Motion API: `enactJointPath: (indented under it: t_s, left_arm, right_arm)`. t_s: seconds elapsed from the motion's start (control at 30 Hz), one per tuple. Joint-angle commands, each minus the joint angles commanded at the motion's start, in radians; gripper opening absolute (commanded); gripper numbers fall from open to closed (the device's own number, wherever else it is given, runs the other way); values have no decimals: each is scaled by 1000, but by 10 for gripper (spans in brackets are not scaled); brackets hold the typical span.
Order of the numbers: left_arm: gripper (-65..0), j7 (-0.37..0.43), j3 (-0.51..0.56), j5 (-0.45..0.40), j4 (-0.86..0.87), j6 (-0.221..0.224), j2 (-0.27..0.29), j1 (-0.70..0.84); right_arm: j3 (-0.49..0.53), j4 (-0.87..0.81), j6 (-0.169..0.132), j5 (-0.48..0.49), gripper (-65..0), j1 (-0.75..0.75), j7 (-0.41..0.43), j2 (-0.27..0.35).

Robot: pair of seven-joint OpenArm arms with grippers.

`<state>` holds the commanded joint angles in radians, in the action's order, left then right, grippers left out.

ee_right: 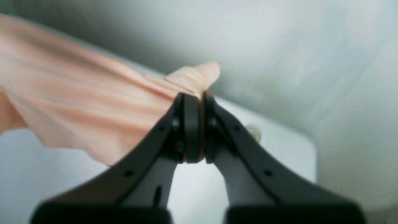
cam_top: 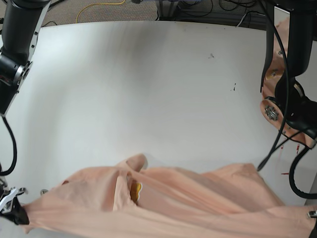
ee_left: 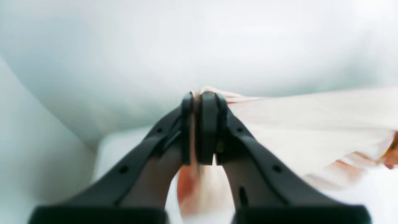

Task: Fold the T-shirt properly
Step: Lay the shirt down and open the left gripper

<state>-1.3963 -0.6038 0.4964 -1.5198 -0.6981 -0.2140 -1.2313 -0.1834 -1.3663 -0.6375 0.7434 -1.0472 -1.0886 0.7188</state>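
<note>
The peach-pink T-shirt (cam_top: 198,198) is stretched, wrinkled, along the near edge of the white table (cam_top: 148,89), and a bit of its yellow print (cam_top: 135,191) shows in a fold. In the base view, my right gripper (cam_top: 16,212) holds the shirt's left end at the bottom left corner. My left gripper (cam_top: 312,220) is at the bottom right corner, mostly cut off. In the right wrist view the gripper (ee_right: 194,96) is shut on a fabric edge of the T-shirt (ee_right: 77,99). The left gripper (ee_left: 202,96) is likewise shut on the T-shirt (ee_left: 311,124).
Both arms' upper links stand at the table's far corners, one on the left (cam_top: 17,34) and one on the right (cam_top: 290,74). Black cables (cam_top: 277,144) hang by the right arm. A yellow cable (cam_top: 99,6) lies on the floor beyond the far edge.
</note>
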Motion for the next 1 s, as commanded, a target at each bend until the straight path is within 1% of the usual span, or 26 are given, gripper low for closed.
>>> enactJointPath:
  t_s: [0.1,0.17,0.3,0.37,0.43,0.53,0.67,0.8,0.83,0.87,0.93,0.97,1.0]
  left_arm:
    - [-624,0,0,-3,37,0,-2,-66]
    - [-624,0,0,-3,44,0,0,-89]
    - [-624,0,2,-3,46,0,6,-69]
    - [-624,0,2,0,44,0,6,-32]
    - [-624,0,0,2,44,0,6,18]
    - [-624,0,-2,3,34,0,3,101]
    - [-624,0,-3,23,-54,0,-2,238]
    - [-624,0,-3,69,-120,0,-2,405]
    - [-624,0,-3,75,-127,0,-2,427]
    - [-624,0,-3,97,-155,0,-2,500]
    - [-624,0,-3,118,-192,0,-2,582]
    - [-624,0,-3,129,-221,0,-5,654]
    - [-624,0,-3,130,-232,0,-8,675]
  right_arm:
    - [23,11,-5,0,-650,-103,-38,5]
    - [23,9,-8,0,-650,-130,-60,8]
    - [23,3,-9,3,-650,-138,-87,11]
    - [20,3,-11,3,-650,-118,-103,12]
    - [5,0,-11,5,-650,-57,-109,29]
    - [-72,-29,-11,32,-650,68,-109,40]
    - [-187,-83,-9,91,-650,298,-112,46]
    - [-288,-147,-9,135,-650,534,-112,38]
    - [-298,-157,-8,143,-650,566,-112,32]
    - [-327,-183,-3,163,-650,649,-112,5]
    - [-359,-215,-2,180,-650,732,-112,-21]
    - [-390,-244,-2,186,-650,796,-112,-40]
    - [-400,-252,-2,186,-650,819,-112,-46]
